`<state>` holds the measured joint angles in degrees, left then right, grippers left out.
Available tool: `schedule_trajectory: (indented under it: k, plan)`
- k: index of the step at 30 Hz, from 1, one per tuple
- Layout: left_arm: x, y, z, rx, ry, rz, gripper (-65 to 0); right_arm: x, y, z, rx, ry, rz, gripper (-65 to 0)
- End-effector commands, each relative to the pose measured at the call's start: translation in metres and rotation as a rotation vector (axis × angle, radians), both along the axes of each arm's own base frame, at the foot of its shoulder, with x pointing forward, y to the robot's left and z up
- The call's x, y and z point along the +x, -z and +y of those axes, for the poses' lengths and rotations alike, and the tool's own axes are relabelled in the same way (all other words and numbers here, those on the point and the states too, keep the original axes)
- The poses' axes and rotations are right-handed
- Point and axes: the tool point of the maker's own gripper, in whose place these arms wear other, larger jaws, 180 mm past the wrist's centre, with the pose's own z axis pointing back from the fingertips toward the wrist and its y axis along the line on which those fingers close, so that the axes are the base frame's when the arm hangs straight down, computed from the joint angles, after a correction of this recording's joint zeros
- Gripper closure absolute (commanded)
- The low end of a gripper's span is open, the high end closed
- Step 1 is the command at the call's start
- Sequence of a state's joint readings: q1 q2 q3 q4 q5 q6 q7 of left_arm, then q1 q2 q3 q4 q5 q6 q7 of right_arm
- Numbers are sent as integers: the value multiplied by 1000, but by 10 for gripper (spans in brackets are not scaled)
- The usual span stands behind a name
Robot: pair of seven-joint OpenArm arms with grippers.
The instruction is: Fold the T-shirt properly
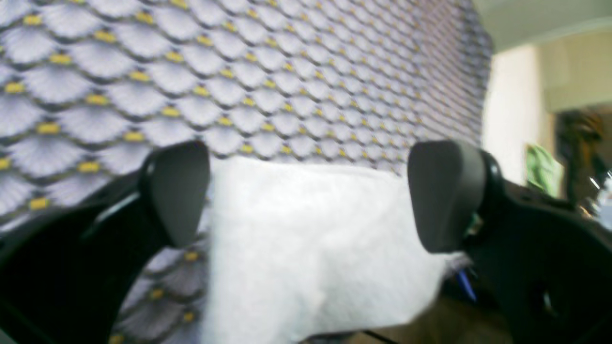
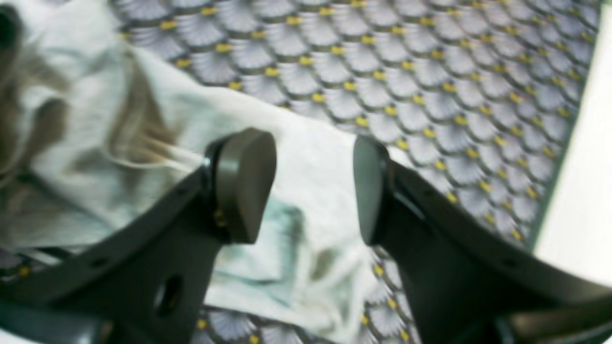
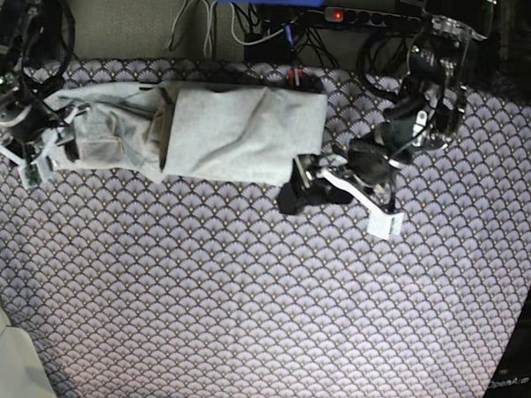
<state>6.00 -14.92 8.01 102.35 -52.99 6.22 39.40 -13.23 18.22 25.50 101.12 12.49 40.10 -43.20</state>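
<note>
The T-shirt lies stretched sideways along the far part of the purple fan-scale tablecloth, its right half folded flat, its left end bunched; the left gripper sits at the folded edge, jaws spread wide, nothing clamped; the right gripper hangs over the crumpled end, jaws apart, cloth beneath them, gripping nothing.

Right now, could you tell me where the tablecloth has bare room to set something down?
The wide stretch of purple fan-scale tablecloth in front of the light grey cotton T-shirt is bare. The far strip is crowded: the shirt lies between the left gripper and the right gripper, with cables behind.
</note>
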Motion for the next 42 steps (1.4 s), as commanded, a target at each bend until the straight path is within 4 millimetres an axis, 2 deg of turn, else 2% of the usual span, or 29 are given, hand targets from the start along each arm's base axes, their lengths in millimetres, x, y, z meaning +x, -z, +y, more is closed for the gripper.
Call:
schedule_trajectory:
  k: [1, 3, 7, 13, 19, 26, 39, 42]
  plan:
    - [4, -11, -2, -31, 5, -36, -650, 6, -15, -11, -21, 9, -45, -319]
    - [2, -7, -4, -53, 11, -19, -650, 6, -20, -21, -38, 20, -49, -319]
    - [3, 8, 2, -41, -11, 24, -650, 5, -21, -26, -46, 26, -48, -319]
    - [1, 28, 26, 4, -137, 147, -650, -7, -4, -52, -14, 124, -5, -322]
    - [-4, 33, 30, 10, -149, 170, -650, -8, -14, -65, 99, 198, -60, -323]
    - [-4, 34, 27, 5, -145, 174, -650, -9, -25, -83, 116, 271, -64, -372]
    - [-5, 37, 27, 3, -148, 183, -650, -9, -24, -82, 123, 272, -64, -373]
    - [-6, 45, 29, 7, -153, 204, -650, -9, -24, -82, 123, 272, -66, -373]
